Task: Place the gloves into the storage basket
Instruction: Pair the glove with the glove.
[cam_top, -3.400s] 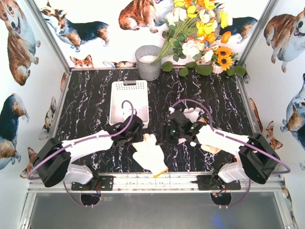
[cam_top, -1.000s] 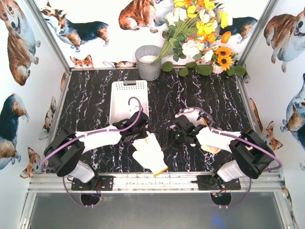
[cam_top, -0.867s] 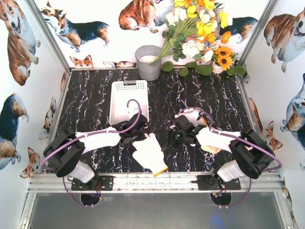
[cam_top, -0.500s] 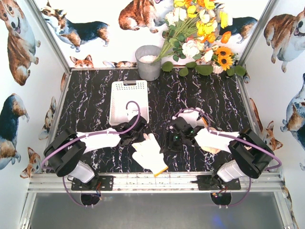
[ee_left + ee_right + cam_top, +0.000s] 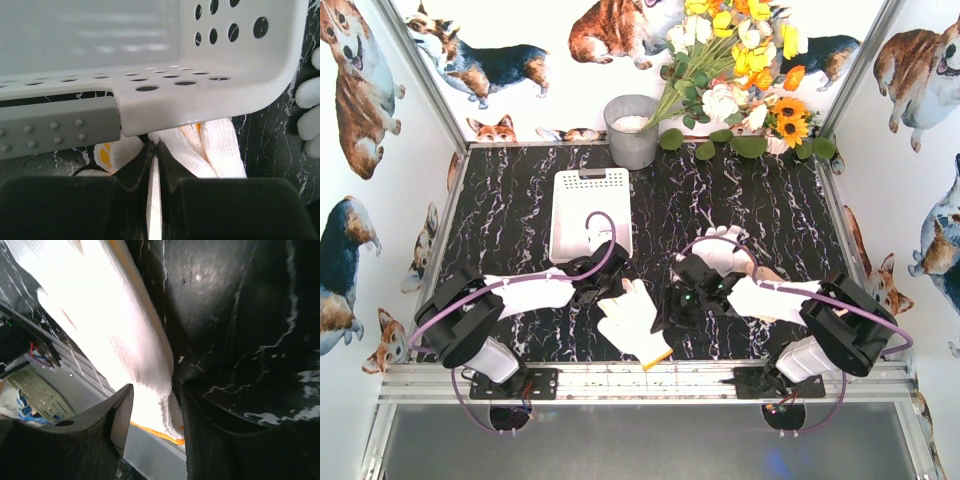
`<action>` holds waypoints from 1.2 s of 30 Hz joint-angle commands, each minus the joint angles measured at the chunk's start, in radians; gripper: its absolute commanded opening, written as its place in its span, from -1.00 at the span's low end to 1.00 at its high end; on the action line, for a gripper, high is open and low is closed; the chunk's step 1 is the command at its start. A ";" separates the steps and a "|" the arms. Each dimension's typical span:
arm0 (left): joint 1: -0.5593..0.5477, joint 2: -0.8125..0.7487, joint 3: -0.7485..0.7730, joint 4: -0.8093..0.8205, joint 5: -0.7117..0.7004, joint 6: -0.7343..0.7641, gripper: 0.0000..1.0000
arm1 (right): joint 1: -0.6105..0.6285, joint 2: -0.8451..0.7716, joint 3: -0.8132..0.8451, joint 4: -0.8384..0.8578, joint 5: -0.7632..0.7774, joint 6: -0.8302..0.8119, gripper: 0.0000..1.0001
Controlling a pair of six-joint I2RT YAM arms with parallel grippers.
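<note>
The white glove (image 5: 635, 325) lies on the counter (image 5: 770, 200) just outside the near right corner of the storage basket (image 5: 225, 95). Our left end effector (image 5: 154, 148) is closed against its knit; we cannot tell if it pinches. Our right end effector (image 5: 155, 390), jaws apart, straddles the glove's side edge. Open counter lies beyond.
</note>
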 commanded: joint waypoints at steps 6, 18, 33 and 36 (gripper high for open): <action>0.012 -0.007 -0.009 -0.015 0.033 0.021 -0.87 | 0.070 -0.002 -0.054 0.022 0.023 0.072 -0.20; 0.004 -0.147 0.094 -0.197 0.108 0.079 0.03 | 0.075 -0.060 -0.073 0.044 0.050 0.144 -1.00; -0.137 -0.321 0.003 -0.157 0.184 0.132 -0.03 | 0.074 -0.195 -0.084 0.026 0.115 0.323 -1.00; -0.192 -0.337 0.002 -0.148 0.147 0.205 -0.01 | 0.070 -0.203 -0.078 0.006 0.122 0.386 -1.00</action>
